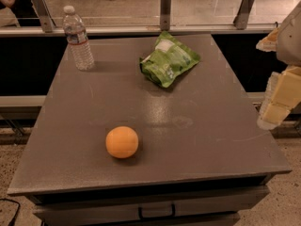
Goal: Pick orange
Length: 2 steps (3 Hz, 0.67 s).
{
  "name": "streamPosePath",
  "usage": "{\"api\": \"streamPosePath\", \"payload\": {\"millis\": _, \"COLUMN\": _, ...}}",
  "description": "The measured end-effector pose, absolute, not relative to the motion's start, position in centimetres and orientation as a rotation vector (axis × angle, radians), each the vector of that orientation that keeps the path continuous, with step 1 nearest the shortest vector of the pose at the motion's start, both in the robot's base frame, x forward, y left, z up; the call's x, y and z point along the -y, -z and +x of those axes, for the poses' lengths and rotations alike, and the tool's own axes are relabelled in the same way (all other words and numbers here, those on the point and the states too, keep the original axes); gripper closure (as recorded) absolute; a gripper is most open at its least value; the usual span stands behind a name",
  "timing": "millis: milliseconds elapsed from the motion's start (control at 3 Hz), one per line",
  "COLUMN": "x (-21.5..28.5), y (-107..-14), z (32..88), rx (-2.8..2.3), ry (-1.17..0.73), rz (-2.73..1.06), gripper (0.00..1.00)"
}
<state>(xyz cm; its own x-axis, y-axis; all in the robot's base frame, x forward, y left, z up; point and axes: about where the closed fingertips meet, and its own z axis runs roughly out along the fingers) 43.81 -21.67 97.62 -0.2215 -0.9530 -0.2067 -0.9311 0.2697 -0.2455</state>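
The orange [122, 142], round and plain, rests on the grey table [197, 140] near its front edge, left of centre. My gripper [277, 102] is at the right edge of the view, pale yellow-white, beside and well above the table's right side. It is far to the right of the orange and holds nothing that I can see.
A clear plastic water bottle [78, 39] stands upright at the back left of the table. A green snack bag [168, 59] lies at the back centre. A glass railing with metal posts [165, 8] runs behind the table. A drawer handle [156, 212] shows below the front edge.
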Motion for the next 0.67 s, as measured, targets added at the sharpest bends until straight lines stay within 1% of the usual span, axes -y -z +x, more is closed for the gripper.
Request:
{"api": "streamPosePath", "payload": {"millis": 333, "x": 21.7, "y": -97.6, "z": 43.8, "rx": -2.232, "ry": 0.099, "rz": -1.725, "gripper": 0.0}}
{"api": "streamPosePath", "payload": {"millis": 667, "x": 19.8, "y": -97.5, "z": 44.2, "rx": -2.181, "ry": 0.085, "rz": -1.742, "gripper": 0.0}}
